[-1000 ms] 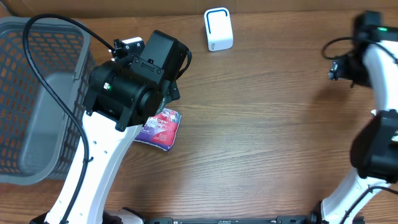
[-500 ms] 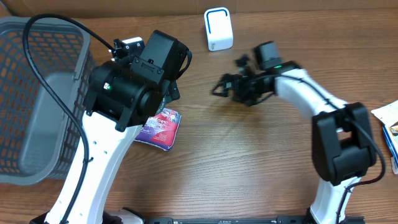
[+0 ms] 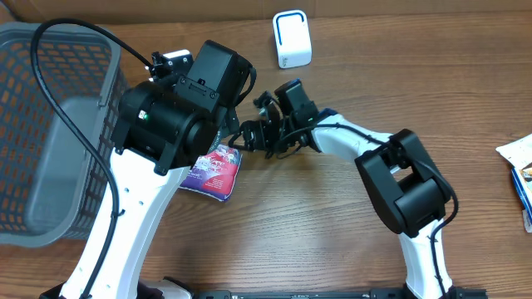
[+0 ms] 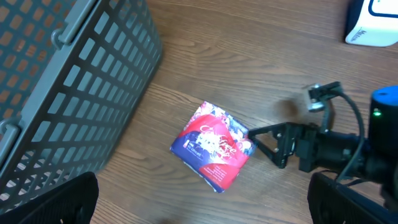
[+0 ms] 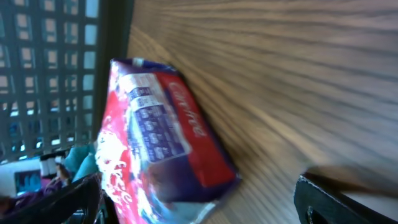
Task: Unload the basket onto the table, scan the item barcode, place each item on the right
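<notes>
the red and blue packet (image 4: 214, 146) lies flat on the wooden table (image 3: 349, 224), left of centre in the overhead view, just right of the grey mesh basket (image 3: 50, 124) and half tucked under the left arm (image 3: 166, 124). the right gripper (image 4: 256, 142) sits low at the packet's right edge with its jaws spread wide and nothing between them. the tips are right beside the wrapper, and i cannot tell whether they touch it. from the right wrist camera the packet fills the left middle of the frame, with the basket behind it.

the right arm (image 3: 391, 174) comes up from the bottom right of the overhead frame, bends at the elbow and stretches left, low over the table. the left arm rises from the bottom left, its black wrist over the packet. the left gripper (image 4: 199, 208) hangs above the packet, jaws wide apart, holding nothing.

the white scanner (image 3: 292, 39) stands at the top centre, well apart from the packet.
</notes>
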You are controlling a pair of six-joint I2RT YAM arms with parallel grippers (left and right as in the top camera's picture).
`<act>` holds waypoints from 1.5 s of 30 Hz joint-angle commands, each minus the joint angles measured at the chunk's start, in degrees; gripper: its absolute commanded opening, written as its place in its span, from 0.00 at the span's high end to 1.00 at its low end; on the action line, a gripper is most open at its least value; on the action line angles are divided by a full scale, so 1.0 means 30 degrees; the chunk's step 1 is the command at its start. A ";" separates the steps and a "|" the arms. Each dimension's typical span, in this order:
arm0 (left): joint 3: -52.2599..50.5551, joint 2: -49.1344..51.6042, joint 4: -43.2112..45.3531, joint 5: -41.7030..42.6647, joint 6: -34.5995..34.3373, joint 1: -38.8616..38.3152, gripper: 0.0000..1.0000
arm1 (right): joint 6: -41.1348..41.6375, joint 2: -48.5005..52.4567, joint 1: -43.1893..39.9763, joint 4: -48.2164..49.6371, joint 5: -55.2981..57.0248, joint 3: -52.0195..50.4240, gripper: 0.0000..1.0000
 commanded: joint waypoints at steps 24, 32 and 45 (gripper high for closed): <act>0.0007 0.0007 -0.0029 -0.0015 -0.0197 -0.0095 0.00 | -0.1231 0.0809 0.0663 -0.1195 -0.0146 -0.0066 0.96; 0.0007 0.0007 -0.0029 -0.0015 -0.0197 -0.0095 0.00 | -0.5370 -0.3694 -0.2477 -0.9653 0.7045 -0.0066 0.96; 0.0007 0.0007 -0.0029 -0.0015 -0.0197 -0.0095 0.00 | -0.5901 -1.0367 -0.4794 -1.5992 2.1114 -0.0066 0.96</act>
